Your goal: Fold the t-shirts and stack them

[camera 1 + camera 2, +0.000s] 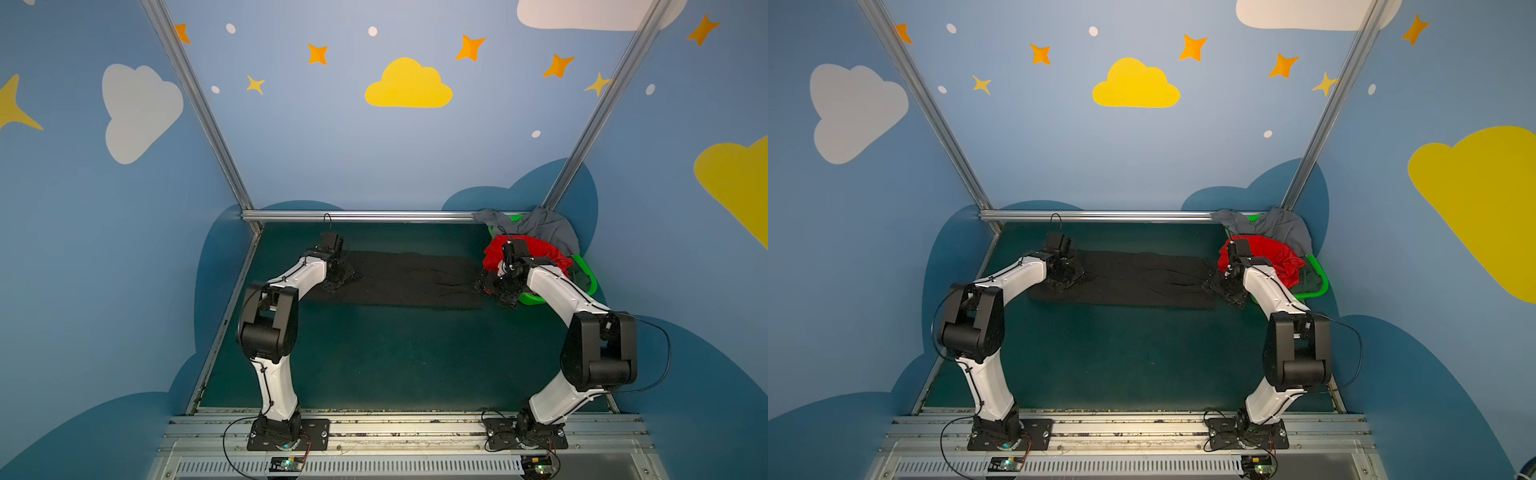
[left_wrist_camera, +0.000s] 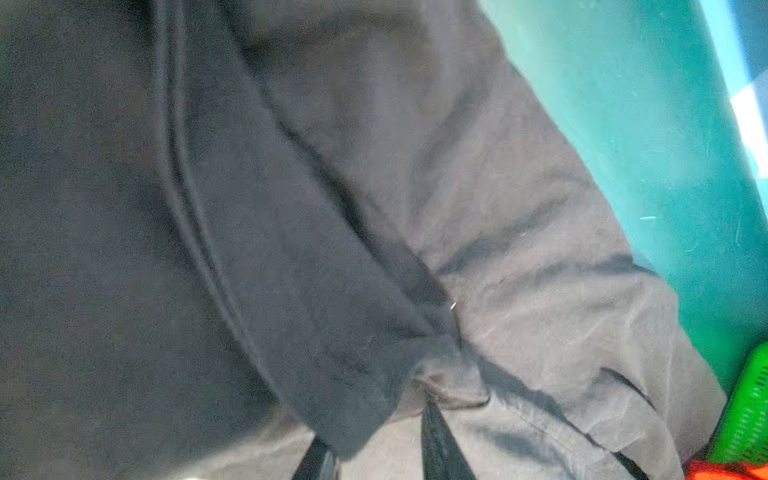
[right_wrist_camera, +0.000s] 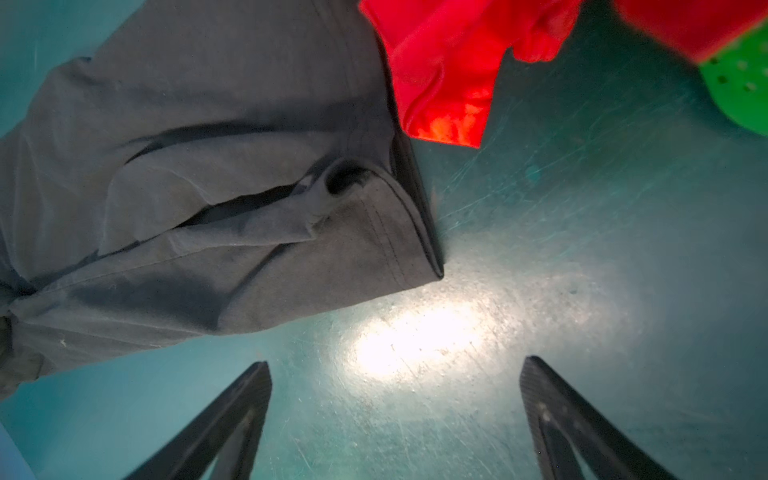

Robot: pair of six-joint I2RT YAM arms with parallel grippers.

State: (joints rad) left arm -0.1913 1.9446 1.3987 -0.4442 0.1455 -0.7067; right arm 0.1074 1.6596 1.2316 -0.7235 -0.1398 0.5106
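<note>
The black t-shirt lies on the table folded into a long strip. My left gripper is down on its left end. In the left wrist view its fingers stand apart at the black cloth, so the left gripper is partly open. My right gripper stands open over bare table, just off the hemmed right end of the shirt. The red t-shirt, the grey one and a dark green one are piled in the basket.
A bright green plastic basket sits in the back right corner, right behind my right gripper. An aluminium rail runs along the table's back edge. The green table top stretches toward the arm bases.
</note>
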